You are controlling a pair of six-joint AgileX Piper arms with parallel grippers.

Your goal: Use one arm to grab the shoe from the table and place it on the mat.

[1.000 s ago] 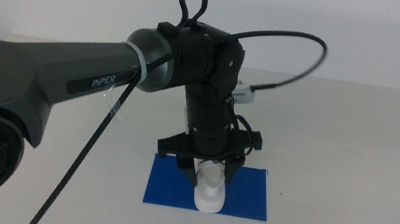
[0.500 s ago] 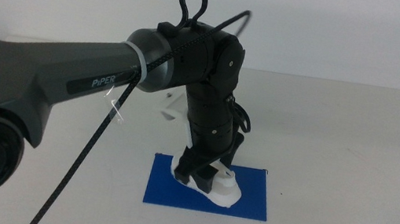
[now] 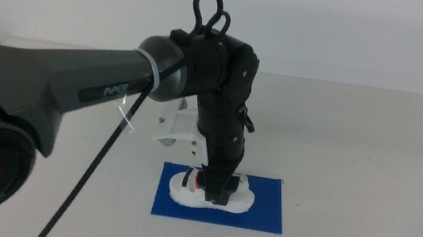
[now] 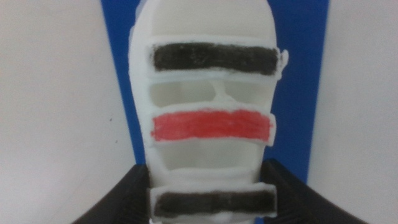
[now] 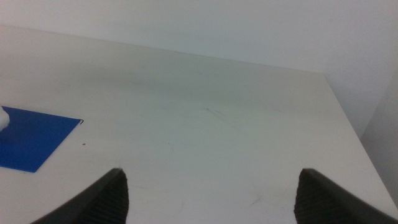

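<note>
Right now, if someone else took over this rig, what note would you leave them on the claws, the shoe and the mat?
Left claw: shut on the small white sneaker with two black straps and one red strap, jaws on either side of it near its middle, arm reaching in over the table.
Right claw: open, waiting off to the side above the plain white-grey tabletop, holding nothing.
Sneaker: lying lengthwise on the thin dark-blue rectangular mat.
Done: pickup and carry to the mat.
Left: open the left claw, lift clear, check the sneaker stays on the mat.
</note>
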